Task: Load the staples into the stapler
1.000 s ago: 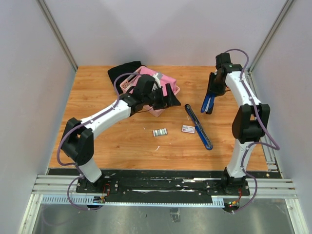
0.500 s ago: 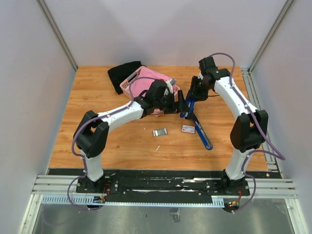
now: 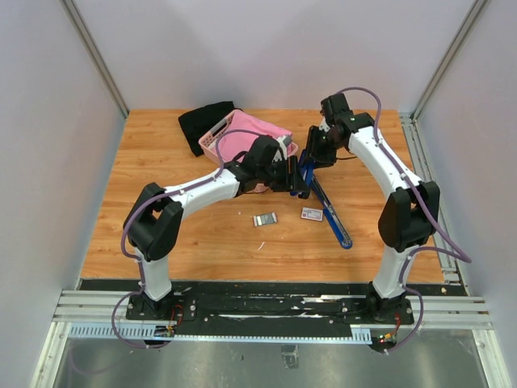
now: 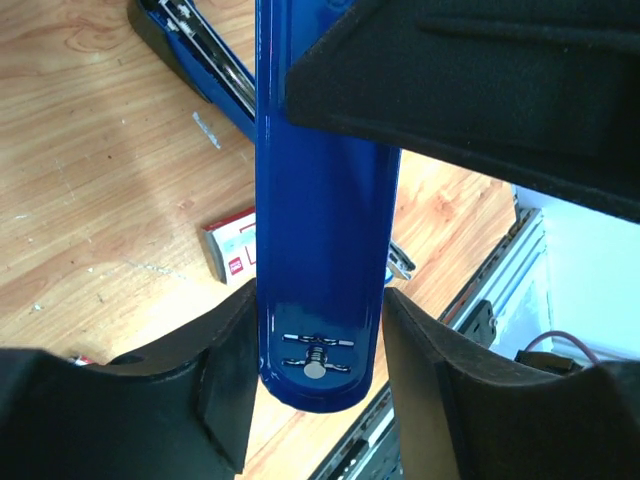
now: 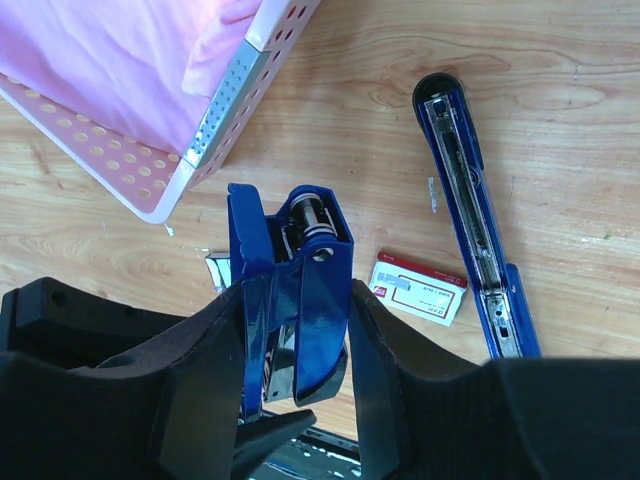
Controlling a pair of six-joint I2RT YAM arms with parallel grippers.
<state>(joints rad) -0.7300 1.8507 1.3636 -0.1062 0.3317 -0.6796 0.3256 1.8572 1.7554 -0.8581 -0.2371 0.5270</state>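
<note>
My right gripper [image 3: 310, 155] [image 5: 297, 310] is shut on a blue stapler, held above the table with its spring end showing. My left gripper [image 3: 300, 179] [image 4: 318, 310] has met it from the left; its fingers [image 4: 228, 385] press both sides of the same blue stapler [image 4: 318, 230]. Another long blue stapler body [image 3: 331, 212] [image 5: 468, 195] lies flat, its metal channel facing up. The staples [image 3: 265, 219], a silvery block, rest on the wood. Their white carton with red print [image 3: 312, 213] [image 5: 418, 288] [image 4: 232, 250] lies beside the stapler body.
A pink perforated basket [image 3: 212, 139] [image 5: 215, 125] holding pink cloth stands at the back, just behind the left gripper, with a black cloth [image 3: 202, 120] to its left. Grey walls close in the table on three sides.
The right arm carried the blue stapler left and down toward the centre. The left arm swung right to meet it, and its jaws narrowed onto the stapler.
</note>
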